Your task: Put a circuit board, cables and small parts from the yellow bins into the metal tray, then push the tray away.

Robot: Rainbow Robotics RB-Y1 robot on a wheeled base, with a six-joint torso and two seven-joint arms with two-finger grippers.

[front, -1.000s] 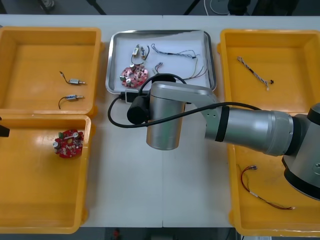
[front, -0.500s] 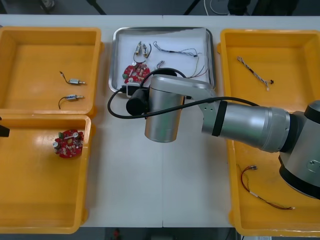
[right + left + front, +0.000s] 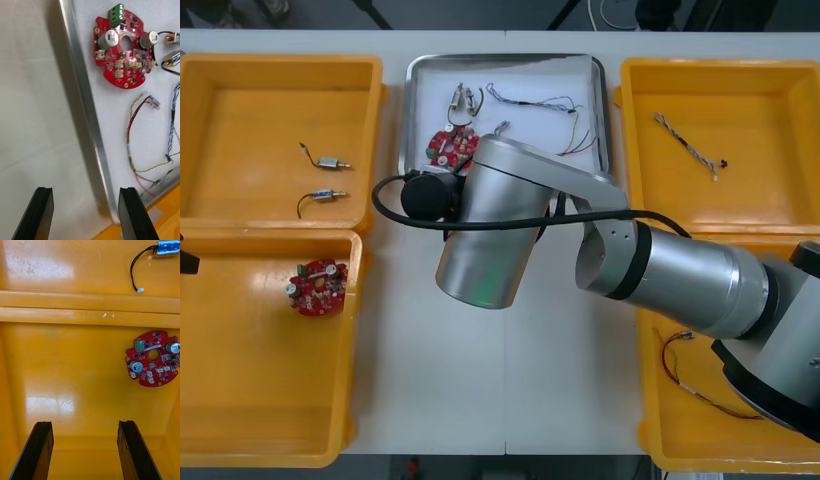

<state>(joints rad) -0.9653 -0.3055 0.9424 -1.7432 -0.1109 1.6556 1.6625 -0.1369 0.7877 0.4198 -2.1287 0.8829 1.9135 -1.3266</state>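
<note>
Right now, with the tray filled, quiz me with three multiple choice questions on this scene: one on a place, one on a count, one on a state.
1. Where does the circuit board outside the metal tray lie?
A. in the near left yellow bin
B. on the table
C. in a right-hand bin

2. How many small metal parts lie in the far left yellow bin?
A. one
B. two
C. four

3. How is the right gripper?
A. open, holding nothing
B. shut on a cable
C. shut on a board

Answers:
1 A: the red board lies on that bin's floor, with the open left gripper over the same bin.
2 B: two parts lie there, apart.
3 A: its fingers stand apart, with the tray's rim seen between them and nothing held.
</note>
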